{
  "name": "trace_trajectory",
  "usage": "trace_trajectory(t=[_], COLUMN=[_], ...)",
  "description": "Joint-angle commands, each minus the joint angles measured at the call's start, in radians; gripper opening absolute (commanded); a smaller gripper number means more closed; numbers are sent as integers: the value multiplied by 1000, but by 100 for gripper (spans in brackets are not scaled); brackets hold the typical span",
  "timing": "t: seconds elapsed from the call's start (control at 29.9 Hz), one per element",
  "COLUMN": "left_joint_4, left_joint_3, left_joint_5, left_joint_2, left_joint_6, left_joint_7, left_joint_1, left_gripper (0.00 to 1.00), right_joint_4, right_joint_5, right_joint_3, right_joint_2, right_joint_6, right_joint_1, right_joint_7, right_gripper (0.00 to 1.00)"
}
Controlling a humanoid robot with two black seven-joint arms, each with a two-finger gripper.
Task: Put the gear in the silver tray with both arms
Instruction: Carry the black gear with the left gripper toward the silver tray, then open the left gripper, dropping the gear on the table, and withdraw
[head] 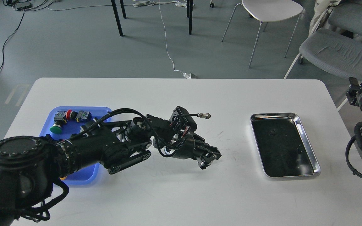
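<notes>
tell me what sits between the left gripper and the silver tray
Nothing: the head view shows only bare white table between the left gripper and the silver tray.

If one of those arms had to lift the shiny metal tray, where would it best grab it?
Probably by the raised rim of the silver tray. It lies flat on the white table with a broad flat bottom, so the thin upright lip is the only part two fingers could pinch. Come from above at a long side, one finger inside the lip and one outside.

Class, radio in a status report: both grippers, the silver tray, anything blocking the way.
Left gripper low over the table, mid-way, fingers unclear. Right gripper at the right edge of view. Silver tray at right, looks empty. No obstacle between.
</notes>
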Motion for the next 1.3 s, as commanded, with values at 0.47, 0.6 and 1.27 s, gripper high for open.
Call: trace_trajectory(t=[0.47, 0.6, 1.27], left_joint_4=[0, 0, 32], left_joint_3=[2, 2, -123], left_joint_5=[-67, -90, -384], left_joint_2=[0, 0, 0], left_joint_6=[-2, -2, 20], left_joint_7=[0, 0, 0], left_joint_1=[0, 0, -106], left_gripper=[41, 47, 81], right_joint_4=[0, 0, 12], right_joint_5=[0, 0, -1], right_joint_3=[-11, -11, -164], right_joint_2=[-2, -2, -17], right_joint_6=[0, 0, 23], right_joint_1=[3, 2, 113], right_joint_7=[0, 0, 0], right_gripper=[95, 95, 95])
